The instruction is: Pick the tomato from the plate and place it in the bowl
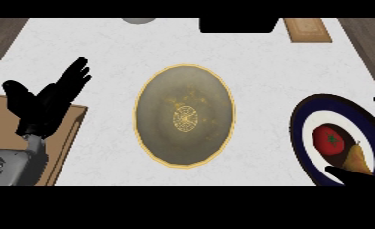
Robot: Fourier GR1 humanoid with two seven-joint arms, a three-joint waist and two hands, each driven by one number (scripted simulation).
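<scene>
The red tomato [331, 140] with a green stem lies on a white plate with a dark blue rim [302, 124] at the right edge, beside a yellow-brown pear-like piece [356, 159]. The bowl [185, 115], grey-green with a gold rim and a gold pattern at its centre, stands in the middle of the counter with nothing in it. Only a small black part of my right hand [346, 175] shows, at the plate's lower edge just below the tomato. My left hand [45, 103] rests open at the far left, fingers up, well away from the bowl.
A wooden board [66, 139] lies under my left forearm at the lower left. Another wooden board [307, 28] sits at the back right, next to a black object [238, 25]. A grey round thing [138, 20] shows at the back edge.
</scene>
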